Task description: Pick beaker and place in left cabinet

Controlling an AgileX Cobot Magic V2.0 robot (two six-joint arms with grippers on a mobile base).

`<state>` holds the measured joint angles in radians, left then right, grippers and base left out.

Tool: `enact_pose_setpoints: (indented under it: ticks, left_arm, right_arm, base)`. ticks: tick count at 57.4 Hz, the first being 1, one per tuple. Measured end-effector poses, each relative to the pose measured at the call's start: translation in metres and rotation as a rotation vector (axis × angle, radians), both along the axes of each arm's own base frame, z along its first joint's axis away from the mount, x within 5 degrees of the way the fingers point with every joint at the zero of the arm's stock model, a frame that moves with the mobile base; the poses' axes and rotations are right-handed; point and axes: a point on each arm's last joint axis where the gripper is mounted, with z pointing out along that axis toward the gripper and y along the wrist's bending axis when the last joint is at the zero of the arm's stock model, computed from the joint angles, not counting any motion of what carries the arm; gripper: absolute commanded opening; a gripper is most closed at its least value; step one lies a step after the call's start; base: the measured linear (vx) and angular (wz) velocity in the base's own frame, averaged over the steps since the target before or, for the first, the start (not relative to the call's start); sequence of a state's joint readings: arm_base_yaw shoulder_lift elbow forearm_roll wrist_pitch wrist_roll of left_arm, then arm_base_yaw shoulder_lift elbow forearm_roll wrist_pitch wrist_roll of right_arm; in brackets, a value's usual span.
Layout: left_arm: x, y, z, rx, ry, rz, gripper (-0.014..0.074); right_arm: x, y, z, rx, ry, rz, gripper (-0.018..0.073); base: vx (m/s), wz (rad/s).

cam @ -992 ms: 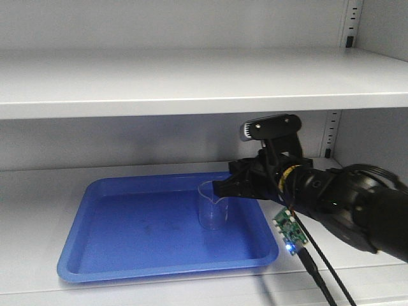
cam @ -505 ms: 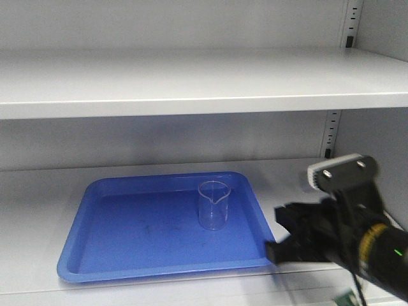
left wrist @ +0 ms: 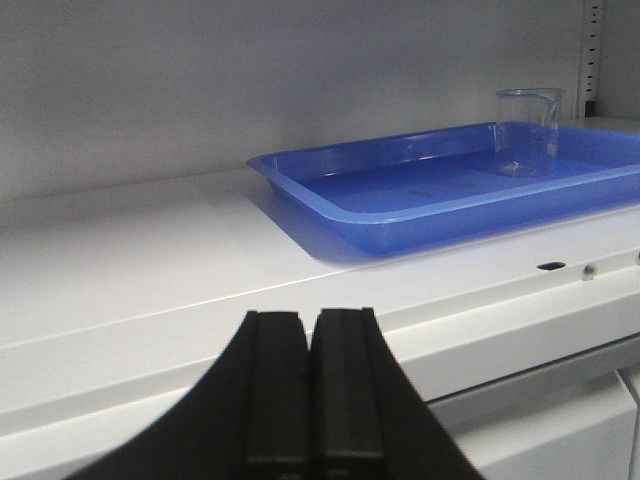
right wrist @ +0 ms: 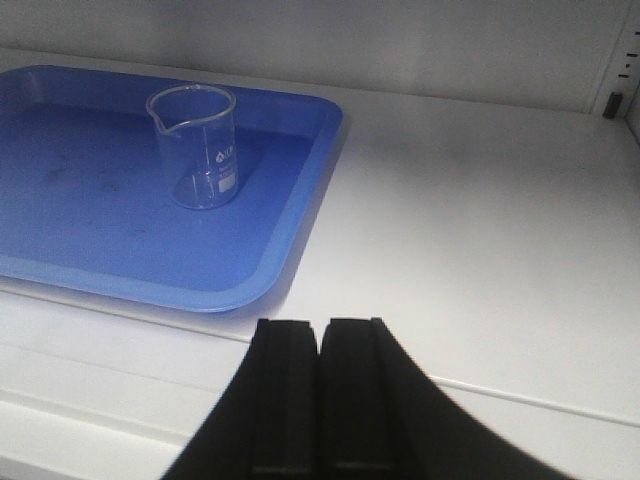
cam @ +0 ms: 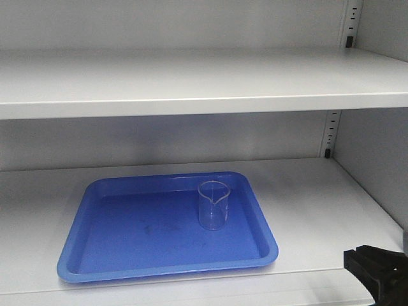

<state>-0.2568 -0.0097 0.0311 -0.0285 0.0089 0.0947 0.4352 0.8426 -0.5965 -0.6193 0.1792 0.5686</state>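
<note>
The clear glass beaker (cam: 212, 204) stands upright on a blue tray (cam: 115, 255) on the lower shelf of the pale grey cabinet (cam: 191, 83). It also shows in the right wrist view (right wrist: 197, 146) and in the left wrist view (left wrist: 527, 130). My right gripper (right wrist: 320, 330) is shut and empty, in front of the shelf edge, right of the tray and well back from the beaker. Its black tip shows at the front view's bottom right corner (cam: 379, 271). My left gripper (left wrist: 309, 320) is shut and empty, below the shelf edge, left of the tray.
The blue tray (right wrist: 90, 260) covers the middle of the lower shelf. A slotted upright with black clips (cam: 329, 134) stands at the back right. The cabinet's side wall (cam: 376, 166) closes the right. An upper shelf hangs above.
My right arm has pulled back from the beaker, down and to the right, almost out of the front view. The beaker stays standing on the tray.
</note>
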Motion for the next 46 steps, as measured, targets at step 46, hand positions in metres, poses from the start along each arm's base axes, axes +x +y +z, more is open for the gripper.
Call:
enact_pose_setpoints:
  ticks: [46]
  left_arm:
    - [0.000,0.000,0.000,0.000,0.000,0.000,0.0001]
  right_arm:
    - [-0.029,-0.043,0.013,0.194,-0.060,-0.219,-0.0008]
  base:
    - [0.00,0.00]
